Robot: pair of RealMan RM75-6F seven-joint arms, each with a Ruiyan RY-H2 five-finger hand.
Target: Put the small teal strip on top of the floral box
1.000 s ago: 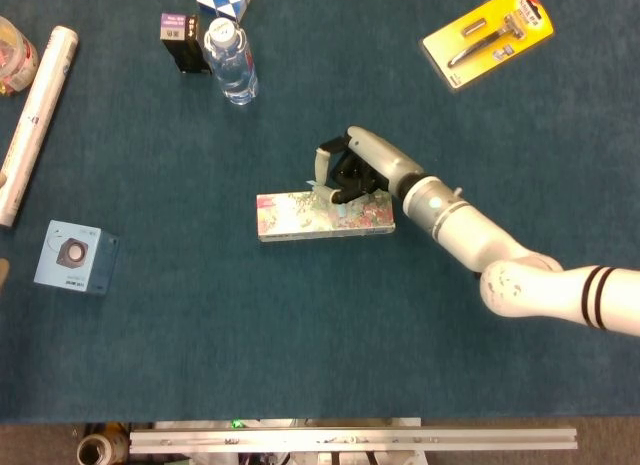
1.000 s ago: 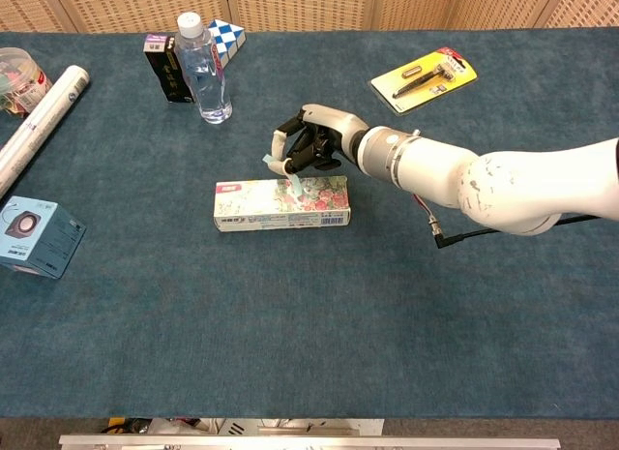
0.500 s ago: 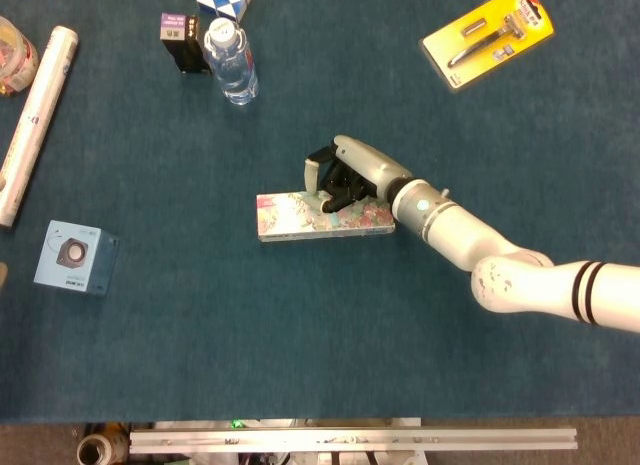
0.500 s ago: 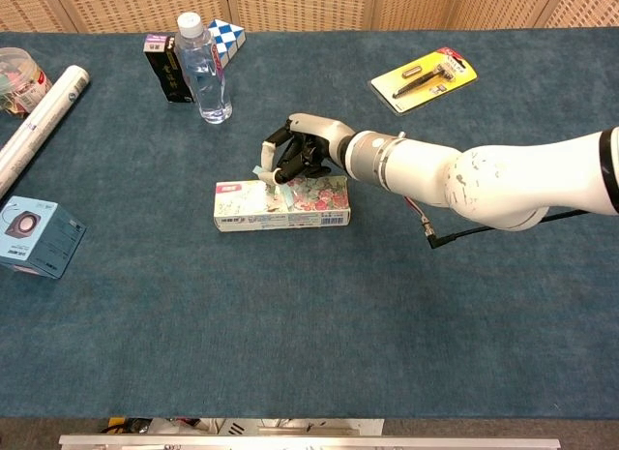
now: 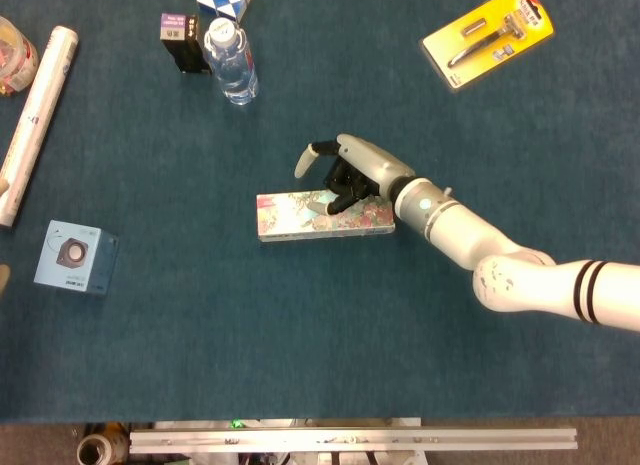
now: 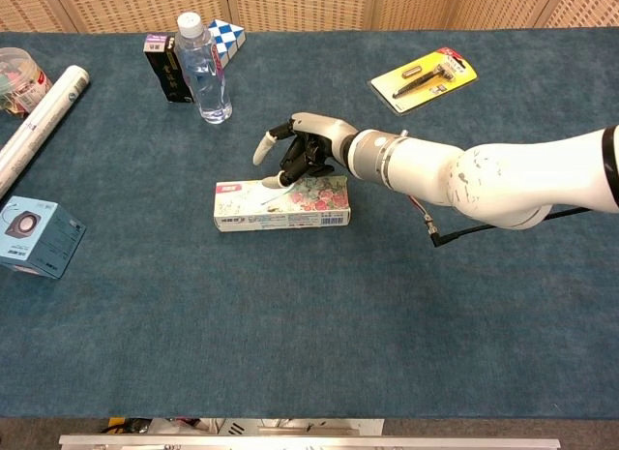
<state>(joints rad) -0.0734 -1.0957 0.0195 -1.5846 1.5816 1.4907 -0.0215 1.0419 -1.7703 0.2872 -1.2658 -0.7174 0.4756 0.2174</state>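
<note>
The fingers (image 6: 271, 146) of the right hand (image 6: 308, 152) are spread apart over the rear edge of the long floral-printed cardboard box (image 6: 280, 205); one reaches out toward 10 o'clock, the others curl down toward the lid, and they appear to hold nothing. The small pale teal strip (image 6: 271, 185) seems to lie on the box lid, just at 7 o'clock from the fingertips, though it is small and blends with the print, so whether a fingertip touches it I cannot tell. In the head view the right hand (image 5: 345, 170) sits at the 12 o'clock side of the box (image 5: 325, 216), whose long axis runs from 9 to 3 o'clock across the dark blue carpeted desk (image 5: 300, 335). The strip lies roughly along that axis, near the middle of the lid. My judgement is that the placement is nearly complete, and the coming move turns on lifting the fingers straight up and back toward 2 o'clock without dragging the strip off. The left hand's fingertips just show at the left edge of the head view, so the right is the only hand near the box
</note>
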